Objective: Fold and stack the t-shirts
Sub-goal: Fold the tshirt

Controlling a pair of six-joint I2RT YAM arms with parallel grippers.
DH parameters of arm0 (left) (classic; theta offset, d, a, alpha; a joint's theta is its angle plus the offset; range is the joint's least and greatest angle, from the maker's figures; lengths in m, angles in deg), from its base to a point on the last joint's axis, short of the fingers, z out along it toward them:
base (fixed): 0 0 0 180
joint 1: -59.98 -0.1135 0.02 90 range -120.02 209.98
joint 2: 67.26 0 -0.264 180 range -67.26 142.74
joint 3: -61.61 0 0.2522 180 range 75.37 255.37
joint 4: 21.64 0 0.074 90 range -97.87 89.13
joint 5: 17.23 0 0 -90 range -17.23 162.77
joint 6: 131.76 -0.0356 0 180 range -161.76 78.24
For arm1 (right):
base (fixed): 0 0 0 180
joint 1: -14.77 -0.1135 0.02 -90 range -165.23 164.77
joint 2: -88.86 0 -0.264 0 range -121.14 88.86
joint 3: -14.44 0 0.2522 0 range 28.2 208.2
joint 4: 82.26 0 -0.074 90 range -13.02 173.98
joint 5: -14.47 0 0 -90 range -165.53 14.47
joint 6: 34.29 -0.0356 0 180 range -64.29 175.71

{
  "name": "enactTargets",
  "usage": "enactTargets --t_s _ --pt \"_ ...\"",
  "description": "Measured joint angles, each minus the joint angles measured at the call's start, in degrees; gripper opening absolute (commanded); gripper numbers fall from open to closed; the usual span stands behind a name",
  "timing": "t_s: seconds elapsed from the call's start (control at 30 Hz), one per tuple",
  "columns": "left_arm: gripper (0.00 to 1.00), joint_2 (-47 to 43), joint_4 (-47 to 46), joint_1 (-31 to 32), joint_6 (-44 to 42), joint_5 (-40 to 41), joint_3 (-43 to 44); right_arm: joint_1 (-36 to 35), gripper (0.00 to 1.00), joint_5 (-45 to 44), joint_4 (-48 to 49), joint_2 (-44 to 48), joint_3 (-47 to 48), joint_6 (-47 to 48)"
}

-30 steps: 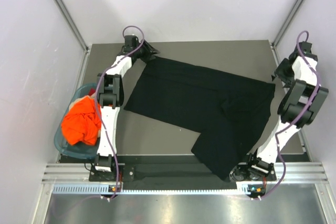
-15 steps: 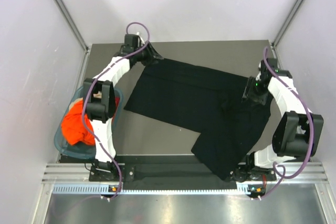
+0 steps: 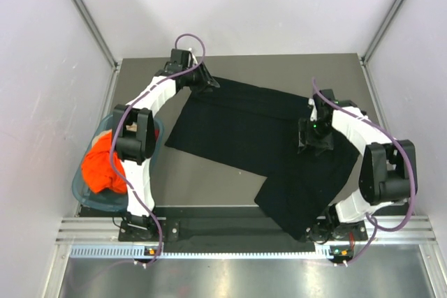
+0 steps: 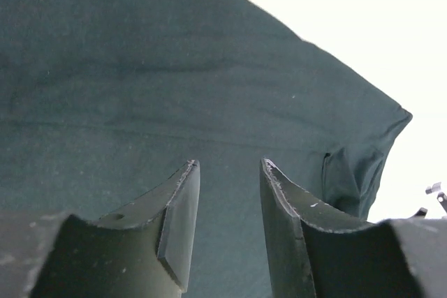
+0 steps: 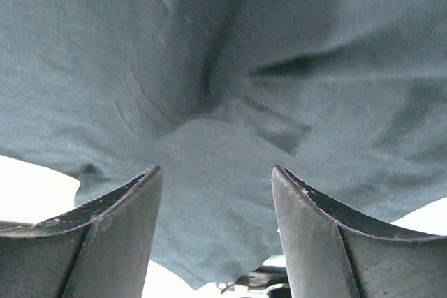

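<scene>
black t-shirt [image 3: 244, 127] lies spread flat on the table [image 3: 202, 181], set on a diagonal. plain, matte, dark. its nearest lobe runs down to the near table edge, just beside the right arm's base.

right gripper [image 5: 215, 169] sits over the right-hand part of the shirt, fingers spread wide with nothing between them: released, not holding cloth. straight ahead of it in the wrist view the fabric puckers, with several creases running into one small fold. the rest there is smooth.

orange t-shirt [image 3: 101, 169] is crumpled in a heap inside the teal basket [image 3: 84, 197] at the left table edge, well apart from the black one and partly hidden by the left arm.

left gripper [image 4: 229, 164] is at the shirt's far-left corner. the fingers stand apart with a narrower gap and only flat cloth shows past them, so released too. whether the tips touch the fabric i cannot tell. its wrist view shows faint long creases and a short turned-over edge at the cloth's tip.
</scene>
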Motion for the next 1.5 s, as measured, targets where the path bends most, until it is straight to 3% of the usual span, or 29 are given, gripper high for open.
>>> enactTargets --t_s 0.5,0.53,0.67,0.73,0.77,0.87,1.5 --pt "0.43 0.0 4.7 1.3 -2.4 0.4 -2.5 -6.8 0.62 -4.1 4.3 -5.9 3.4 1.7" --pt "0.43 0.0 4.8 1.3 -2.4 0.4 -2.5 -7.1 0.59 -4.6 4.8 -6.6 4.0 1.7" --pt "0.43 0.0 5.3 1.3 -2.5 0.5 -2.5 -7.4 0.31 -7.1 6.8 -8.8 5.0 1.2" --pt "0.43 0.0 5.6 1.3 -2.6 0.5 -2.5 -7.4 0.23 -8.6 6.8 -8.9 5.0 1.3" --pt "0.43 0.0 5.8 1.3 -2.7 0.6 -2.5 -7.4 0.13 -9.2 6.9 -8.8 5.0 1.4" --pt "0.43 0.0 6.1 1.3 -3.0 0.7 -2.5 -7.4 0.00 -10.2 6.6 -8.6 4.9 2.1" --pt "0.43 2.2 7.7 1.3 -3.5 1.1 -2.0 -7.4 0.05 -3.5 -4.5 -4.5 9.4 3.3"
